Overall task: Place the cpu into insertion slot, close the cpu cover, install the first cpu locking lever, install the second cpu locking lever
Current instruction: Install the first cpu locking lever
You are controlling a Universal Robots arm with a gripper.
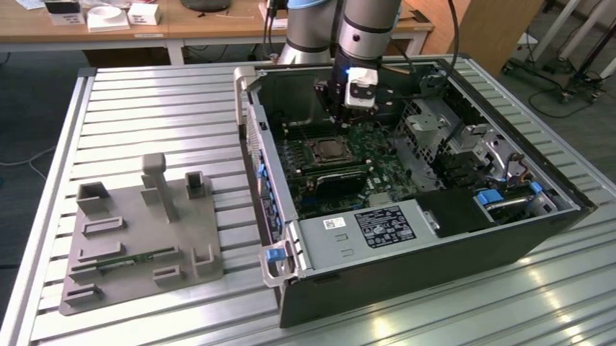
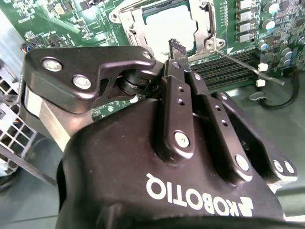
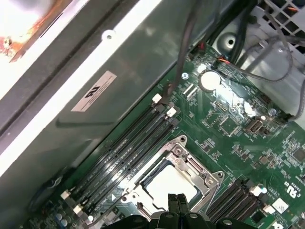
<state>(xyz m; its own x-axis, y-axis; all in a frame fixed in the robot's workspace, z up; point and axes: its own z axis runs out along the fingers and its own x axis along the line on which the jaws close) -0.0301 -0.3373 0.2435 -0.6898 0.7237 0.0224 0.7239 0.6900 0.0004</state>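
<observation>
Slatted metal bench point(image 1: 144, 108) carries an open computer case point(image 1: 385, 277), and the claw point(image 1: 345, 119) hangs inside it, near above the green board. In both wrist views its fingertips point(image 2: 176, 47) point(image 3: 172, 200) are pressed together with nothing between them, just over the edge of the insertion slot point(image 1: 330, 150). The cpu point(image 3: 171, 183) point(image 2: 167, 19) lies flat in that slot, and the cpu cover point(image 2: 131, 26) lies down around it as a silvery frame.
</observation>
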